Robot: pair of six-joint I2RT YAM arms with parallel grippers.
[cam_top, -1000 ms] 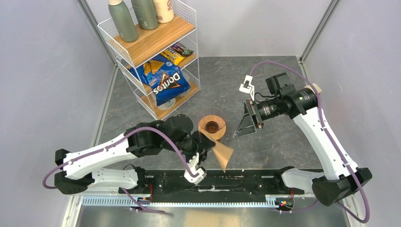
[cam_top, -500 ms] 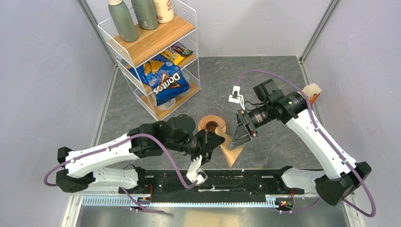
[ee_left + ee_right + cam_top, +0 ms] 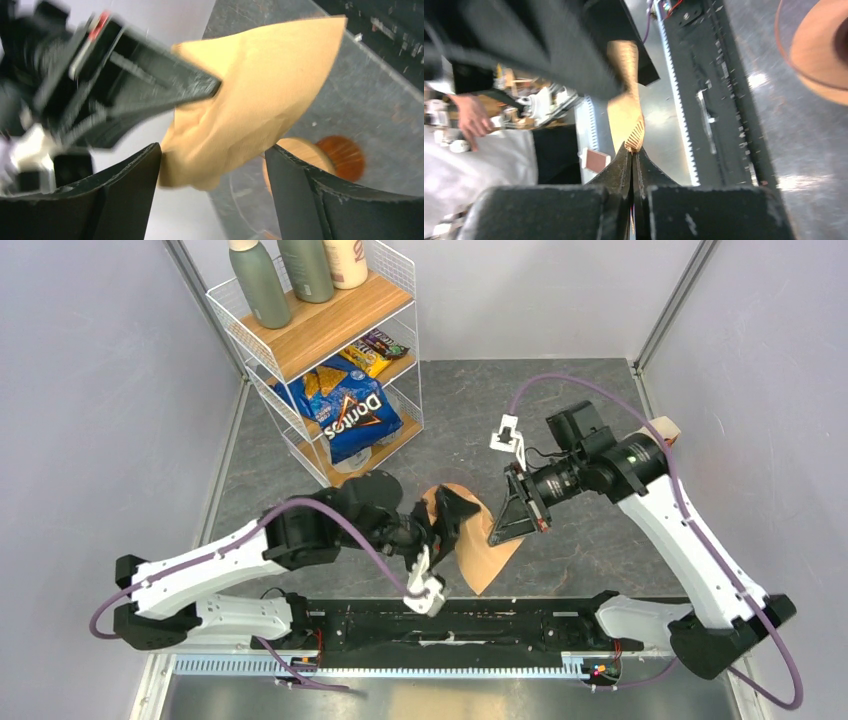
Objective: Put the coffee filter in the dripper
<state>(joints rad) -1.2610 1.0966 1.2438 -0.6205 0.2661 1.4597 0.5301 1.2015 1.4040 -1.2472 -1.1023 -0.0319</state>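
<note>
The coffee filter (image 3: 487, 558), a light-brown paper cone, hangs above the table between my two grippers. My right gripper (image 3: 497, 533) is shut on its crimped edge (image 3: 634, 142), with the paper standing out past the tips. My left gripper (image 3: 453, 523) is open, and its fingers (image 3: 135, 185) stand on either side of the filter's (image 3: 260, 100) lower corner without pinching it. Below, the clear dripper (image 3: 245, 192) sits over a wooden ring (image 3: 300, 155). In the top view my left gripper hides most of the dripper.
A white wire shelf (image 3: 300, 430) with bottles and snack bags stands at the back left. An orange-and-cream pack (image 3: 660, 430) lies by the right wall. The black rail (image 3: 450, 625) with the arm bases runs along the near edge.
My left gripper, shut on the filter before, has opened and let it go. My right gripper shut on the filter's edge.
</note>
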